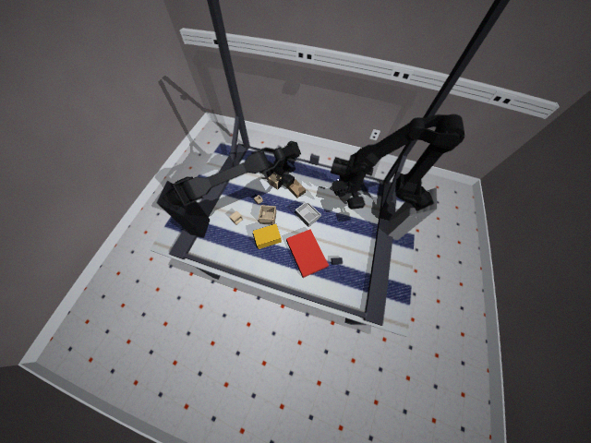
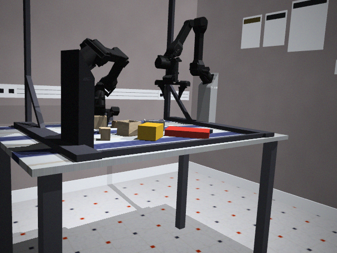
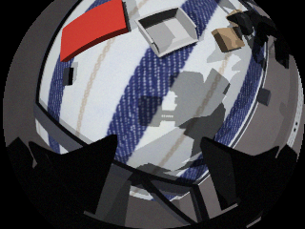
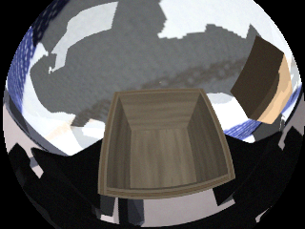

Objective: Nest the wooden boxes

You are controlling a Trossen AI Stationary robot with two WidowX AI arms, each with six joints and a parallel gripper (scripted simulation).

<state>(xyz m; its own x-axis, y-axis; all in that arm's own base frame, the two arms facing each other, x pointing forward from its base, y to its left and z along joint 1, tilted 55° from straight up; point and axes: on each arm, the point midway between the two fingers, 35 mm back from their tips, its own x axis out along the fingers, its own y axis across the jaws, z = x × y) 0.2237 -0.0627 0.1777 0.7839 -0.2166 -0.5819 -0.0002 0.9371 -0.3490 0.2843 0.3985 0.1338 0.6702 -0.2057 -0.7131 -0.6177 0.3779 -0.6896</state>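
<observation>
wooden box [image 1: 274, 180] [image 2: 100, 122] [image 4: 159, 157] firm in the right gripper [image 1: 280, 179] [image 2: 103, 117] [image 4: 159, 130], left gripper [image 1: 347, 195] [image 2: 171, 98] [image 3: 159, 138] wide and unladen
</observation>
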